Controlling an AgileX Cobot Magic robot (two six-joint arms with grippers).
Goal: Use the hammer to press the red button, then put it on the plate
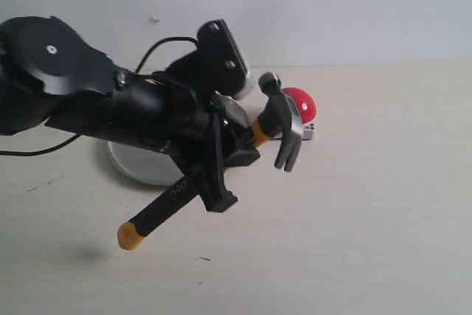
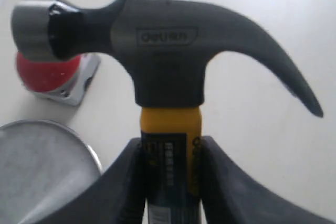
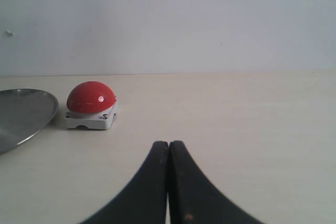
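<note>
My left gripper [image 2: 170,153] is shut on the hammer [image 2: 168,40], clamping the handle just below its yellow neck band. The dark head is held in the air, its striking face over the red button [image 2: 44,74] and the claw pointing away from it. From the exterior view the hammer [image 1: 280,119] hangs above the table, its yellow end low at the front, with the red button [image 1: 304,103] just behind the head. The plate [image 1: 136,167] lies under my left arm, largely hidden. My right gripper [image 3: 168,148] is shut and empty, high over the table, facing the red button [image 3: 90,98] and the plate [image 3: 23,111].
A pale wall rises behind the light wooden table. The black left arm and its cable fill the left half of the exterior view. The right arm does not show in the exterior view.
</note>
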